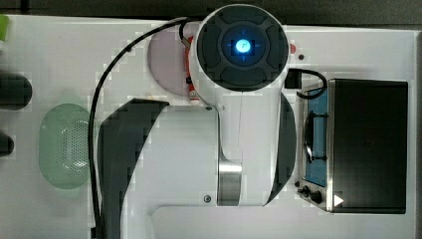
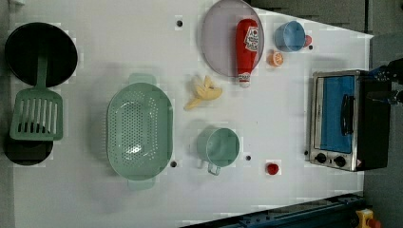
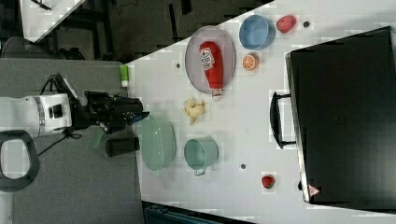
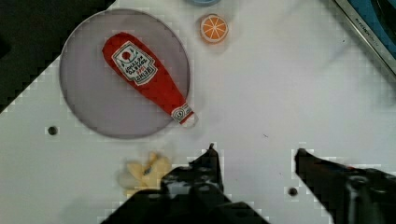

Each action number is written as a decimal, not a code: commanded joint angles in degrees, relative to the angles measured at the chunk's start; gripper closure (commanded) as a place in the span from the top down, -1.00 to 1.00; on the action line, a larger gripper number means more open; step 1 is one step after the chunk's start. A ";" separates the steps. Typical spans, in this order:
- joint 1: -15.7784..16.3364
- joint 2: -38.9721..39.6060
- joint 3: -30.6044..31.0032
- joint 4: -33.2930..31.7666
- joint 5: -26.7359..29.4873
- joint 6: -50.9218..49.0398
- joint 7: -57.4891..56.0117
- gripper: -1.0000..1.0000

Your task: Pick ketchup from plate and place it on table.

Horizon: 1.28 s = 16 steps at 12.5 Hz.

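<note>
Your ketchup bottle (image 4: pixel 147 79) lies flat on the plate (image 4: pixel 88 107), its body across the disc and its white cap poking just over the rim onto the tabletop (image 4: pixel 280 93). Your end effector (image 4: pixel 256 156) hangs apart from it, fingers spread with nothing between them.

Judge the bottle as light, smooth plastic, probably a little slippery and likely to roll since it rests on its side. Take hold across the wide labelled body, not the narrow neck, with the fingers set crosswise to its length.

Mind the neighbours. In the left view, the orange slice (image 2: pixel 275 58) sits just right of the bottle and the blue bowl (image 2: pixel 289 35) lies near the plate's right edge, so that side is tight. The banana peel (image 2: pixel 204 91) rests near the cap end. The toaster oven (image 2: pixel 342 121) stands well apart at the left view's right. Between the bottle's cap end, the green cup (image 2: pixel 219 146) and the oven lies bare tabletop, your best room for setting down.
</note>
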 commanded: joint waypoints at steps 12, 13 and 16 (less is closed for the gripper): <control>-2.53 12.96 5.38 -6.21 1.87 20.90 -10.14 1.00; -2.24 15.19 5.45 -6.10 1.86 24.10 -13.76 1.00; -1.63 21.84 5.44 -5.33 1.66 33.33 -25.63 1.00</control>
